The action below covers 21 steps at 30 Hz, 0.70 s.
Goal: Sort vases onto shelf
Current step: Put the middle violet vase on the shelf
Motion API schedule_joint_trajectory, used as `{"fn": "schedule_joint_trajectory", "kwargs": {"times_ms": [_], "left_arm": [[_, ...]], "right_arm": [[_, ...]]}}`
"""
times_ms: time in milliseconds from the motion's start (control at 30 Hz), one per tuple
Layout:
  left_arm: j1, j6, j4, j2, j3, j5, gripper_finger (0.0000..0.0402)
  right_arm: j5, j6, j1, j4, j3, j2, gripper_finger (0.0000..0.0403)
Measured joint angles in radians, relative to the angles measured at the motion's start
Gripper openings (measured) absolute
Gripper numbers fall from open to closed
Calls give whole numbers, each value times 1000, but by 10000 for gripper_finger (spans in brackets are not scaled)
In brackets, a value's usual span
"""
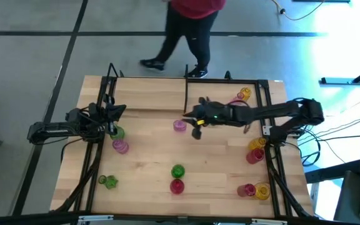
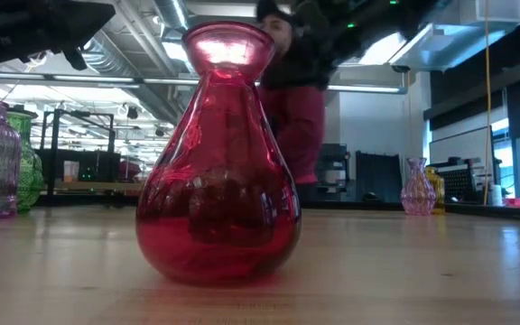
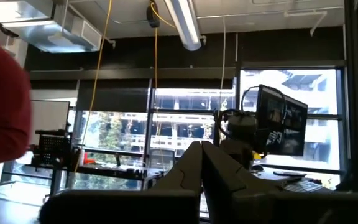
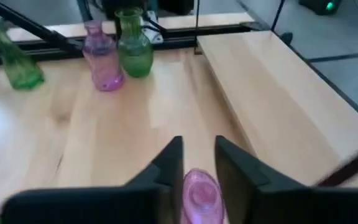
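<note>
My right gripper (image 1: 191,123) reaches from the right to the table's middle, partly open above a small pink vase (image 1: 179,125), just left of the shelf's black end divider (image 1: 186,94). The shelf board (image 1: 227,94) lies along the far edge and is empty; a pink vase (image 1: 238,100) and a yellow vase (image 1: 245,94) stand on the table to its right. My left gripper (image 1: 114,114) is shut and touches nothing, beside a green vase (image 1: 116,132) and a pink vase (image 1: 120,147) that stand on their bases. In the low view a red vase (image 2: 219,153) hides the small pink one. My right gripper does not hold the pink vase yet. The fingers come from the table's right, slanting down. The vase's mouth faces up; its base rests on the table.
A green vase (image 1: 177,170) and a red vase (image 1: 177,185) stand near the front middle. Another green one (image 1: 108,182) is front left. Yellow and red vases cluster at the right edge (image 1: 255,150) and front right (image 1: 255,190). A person (image 1: 189,25) walks beyond the far edge.
</note>
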State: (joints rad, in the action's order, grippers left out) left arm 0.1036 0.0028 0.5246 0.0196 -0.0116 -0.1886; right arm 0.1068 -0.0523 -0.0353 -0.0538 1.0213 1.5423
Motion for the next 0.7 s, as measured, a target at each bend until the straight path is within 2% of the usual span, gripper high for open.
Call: {"fn": "schedule_joint_trajectory", "kwargs": {"times_ms": [167, 300, 467, 700], "left_arm": [[0, 1, 4, 0, 0, -3, 0], [0, 6, 1, 0, 0, -4, 0], [0, 7, -1, 0, 0, -3, 0], [0, 7, -1, 0, 0, -3, 0]], "right_arm": [[-29, 36, 0, 166, 143, 94, 162], [-29, 40, 2, 184, 203, 138, 191], [-29, 55, 2, 179, 212, 146, 200], [-75, 26, -5, 159, 212, 146, 188]]}}
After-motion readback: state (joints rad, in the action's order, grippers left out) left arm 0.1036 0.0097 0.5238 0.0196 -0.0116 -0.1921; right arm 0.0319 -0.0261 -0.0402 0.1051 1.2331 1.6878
